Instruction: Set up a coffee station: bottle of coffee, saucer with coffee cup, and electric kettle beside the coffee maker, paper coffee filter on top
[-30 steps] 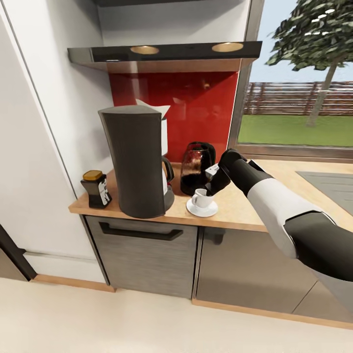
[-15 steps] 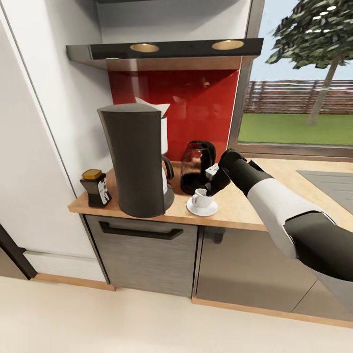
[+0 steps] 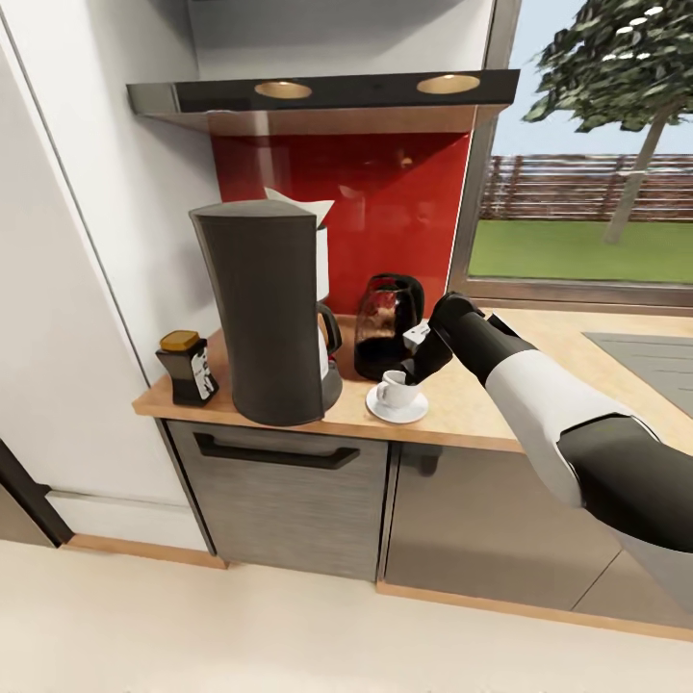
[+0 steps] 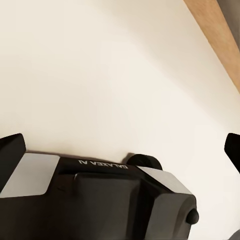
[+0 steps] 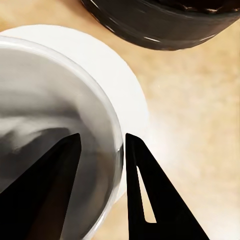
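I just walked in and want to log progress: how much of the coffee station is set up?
Nearly all. The bottle of coffee, electric kettle and saucer stand beside the coffee maker on the countertop, with the paper coffee filter on top. The coffee cup sits on the saucer; the right gripper straddles its rim. Left: release and withdraw.

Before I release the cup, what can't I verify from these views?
- Right tool: in the head view its tips are hidden by the wrist and the coffee cup; grip firmness on the rim is unclear.
- Cup's seating on the saucer: the right wrist view crops it; the cup hides contact.
- Paper coffee filter: mostly behind the coffee maker.
- Left tool: fingers cut off by the left wrist view's edges.
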